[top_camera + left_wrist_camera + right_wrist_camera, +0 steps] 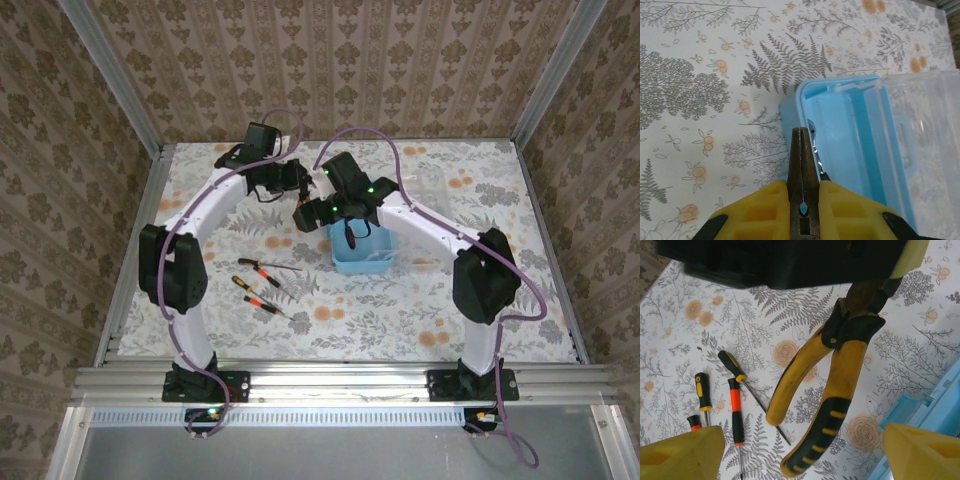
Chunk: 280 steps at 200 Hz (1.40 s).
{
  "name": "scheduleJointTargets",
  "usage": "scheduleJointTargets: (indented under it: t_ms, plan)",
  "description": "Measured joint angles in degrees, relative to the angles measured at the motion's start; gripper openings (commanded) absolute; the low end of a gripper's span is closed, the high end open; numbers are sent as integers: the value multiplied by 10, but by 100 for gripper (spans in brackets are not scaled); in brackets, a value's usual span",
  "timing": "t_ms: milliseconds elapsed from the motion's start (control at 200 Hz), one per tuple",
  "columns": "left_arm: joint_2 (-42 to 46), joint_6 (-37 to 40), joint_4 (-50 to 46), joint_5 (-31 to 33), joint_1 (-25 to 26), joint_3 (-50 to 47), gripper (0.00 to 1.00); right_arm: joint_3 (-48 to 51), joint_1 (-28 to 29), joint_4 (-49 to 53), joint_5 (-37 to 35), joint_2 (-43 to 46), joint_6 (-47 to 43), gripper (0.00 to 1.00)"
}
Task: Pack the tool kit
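At the open light-blue case's (790, 114) edge, left jaws pinch yellow-handled pliers (840, 365) by the head; right jaws spread.

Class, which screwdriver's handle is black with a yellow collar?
The slanted screwdriver whose shaft passes behind the pliers; the others carry yellow-topped or orange handles.

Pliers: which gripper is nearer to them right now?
Left. The left gripper is shut on the head of the pliers, holding them with the handles hanging down. The right gripper is open, facing those handles without touching them.
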<state>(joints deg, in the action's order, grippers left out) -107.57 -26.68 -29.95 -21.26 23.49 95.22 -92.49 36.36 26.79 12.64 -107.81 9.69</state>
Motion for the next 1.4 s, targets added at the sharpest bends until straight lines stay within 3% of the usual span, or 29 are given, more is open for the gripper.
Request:
scheduleJointTargets:
  t_ms: [260, 720, 865, 1015, 1160, 1400]
  plan:
    - [38, -4, 6, -15, 1, -1, 0, 0, -3, -12, -4, 0, 9, 63]
    - [45, -13, 18, -19, 4, -1, 0, 1, -13, -21, -21, 0, 28, 12]
    - [46, -18, 28, -21, 5, -2, 0, 6, -16, -28, -22, 3, 33, 1]
    - [46, -19, 30, -24, 5, -2, 36, 15, -19, -29, -21, 13, 38, 0]
    - [47, -6, 31, -19, 0, -3, 61, 31, -29, -20, -16, 39, 36, 0]
    - [103, 5, 37, -2, -49, -64, 78, 90, -74, 16, -8, 121, 26, 0]
